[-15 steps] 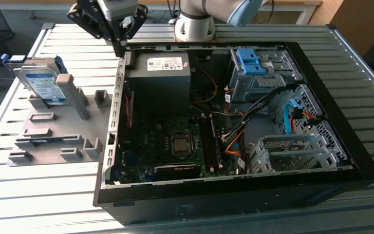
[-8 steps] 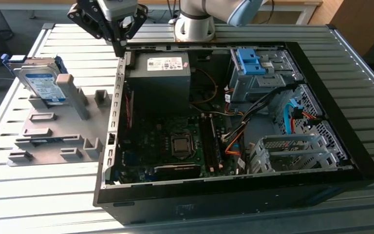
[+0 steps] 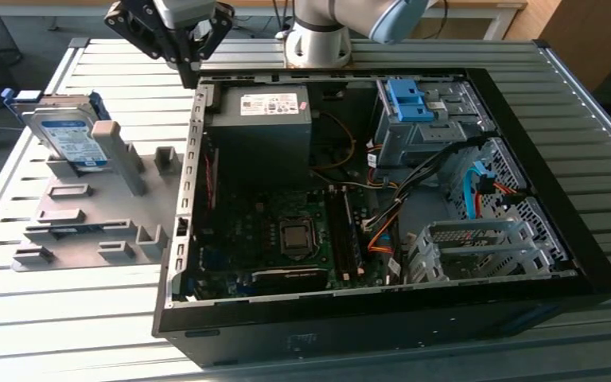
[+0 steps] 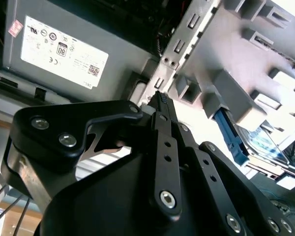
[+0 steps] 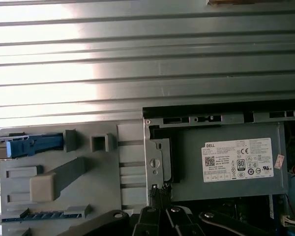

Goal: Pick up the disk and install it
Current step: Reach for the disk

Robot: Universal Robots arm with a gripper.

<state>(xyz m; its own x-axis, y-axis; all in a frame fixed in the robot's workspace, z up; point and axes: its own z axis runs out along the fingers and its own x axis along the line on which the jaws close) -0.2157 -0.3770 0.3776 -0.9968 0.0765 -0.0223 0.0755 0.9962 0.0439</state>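
- The gripper hangs over the open computer case, above the far corner where the grey power supply sits, at the exterior view's left of the case.
- Its fingers are pressed together into one narrow point, with nothing between them. Both wrist views show the tips meeting just above the case's side wall.
- The disk is outside the case, beyond that same side wall. It is slotted into a grey fixture plate that lies alongside the case, in the part of the plate farthest from the wall.
- The relation that matters: from the claw the disk lies sideways, across the case wall and away from the case, and lower than the fingertips. The two are well apart, and a tall grey post on the plate stands between the disk and the case wall.
- The disk stands on end and leans back, its labelled face turned toward the exterior camera, so its long axis rises steeply from the plate.
- In the first wrist view its blue-framed upper edge runs crosswise, pointing toward the case's side wall.
- As I judge it, the pick-up has not begun: the disk rests untouched in its slot.
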